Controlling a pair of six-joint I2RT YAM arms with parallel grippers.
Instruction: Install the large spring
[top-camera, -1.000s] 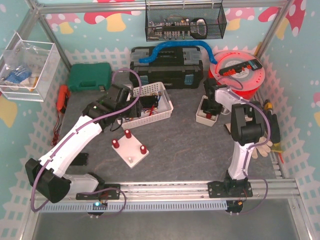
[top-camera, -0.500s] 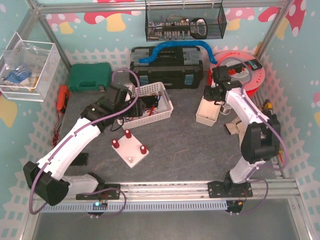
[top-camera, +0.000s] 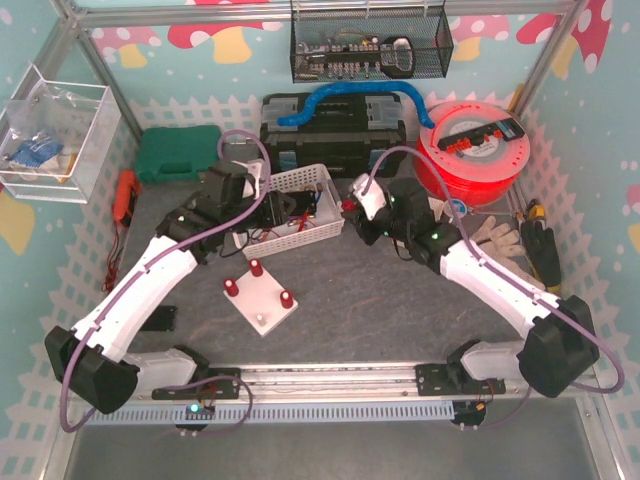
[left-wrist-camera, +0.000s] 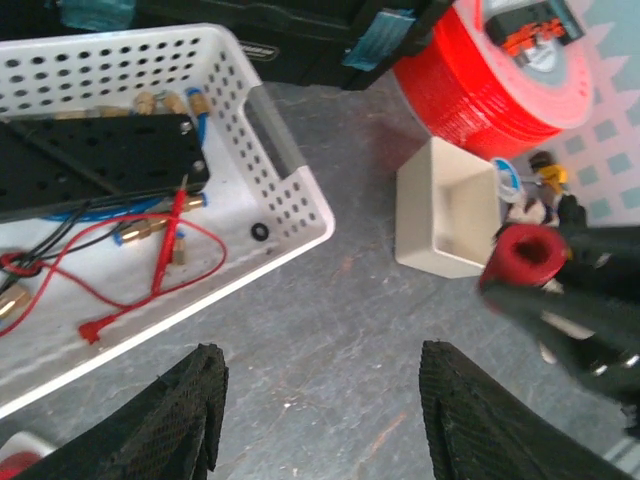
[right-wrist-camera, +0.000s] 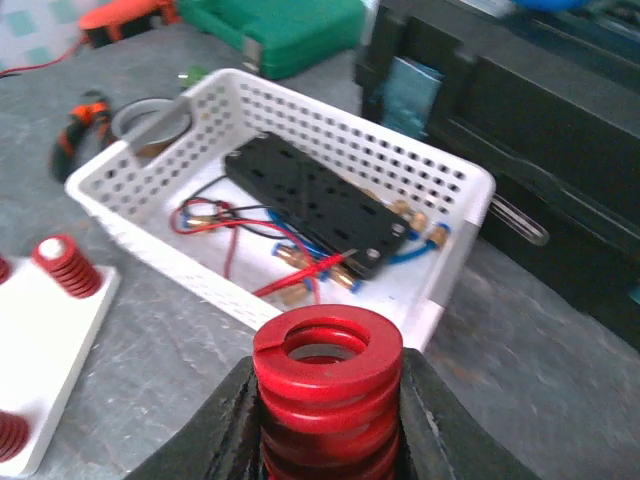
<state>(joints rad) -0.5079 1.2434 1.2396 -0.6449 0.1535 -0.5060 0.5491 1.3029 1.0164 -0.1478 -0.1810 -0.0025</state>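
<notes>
I'm swinging the right gripper (right-wrist-camera: 325, 432) from the small beige plastic box (left-wrist-camera: 438, 263) toward the left gripper — it's clamping the large red coil spring (right-wrist-camera: 327, 352). The left gripper (left-wrist-camera: 320, 420) is narrowing — partly open, empty.

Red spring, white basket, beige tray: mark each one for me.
red spring (right-wrist-camera: 328, 420), right wrist view, front of its coils
white basket (left-wrist-camera: 298, 196), left wrist view, perforated end wall
beige tray (left-wrist-camera: 455, 205), left wrist view, bare inner floor

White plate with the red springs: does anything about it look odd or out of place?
The white plate sits skewed on the table. Three corners carry small red springs; the near corner is bare. The right gripper holds a larger red spring, not yet fitted.
</notes>
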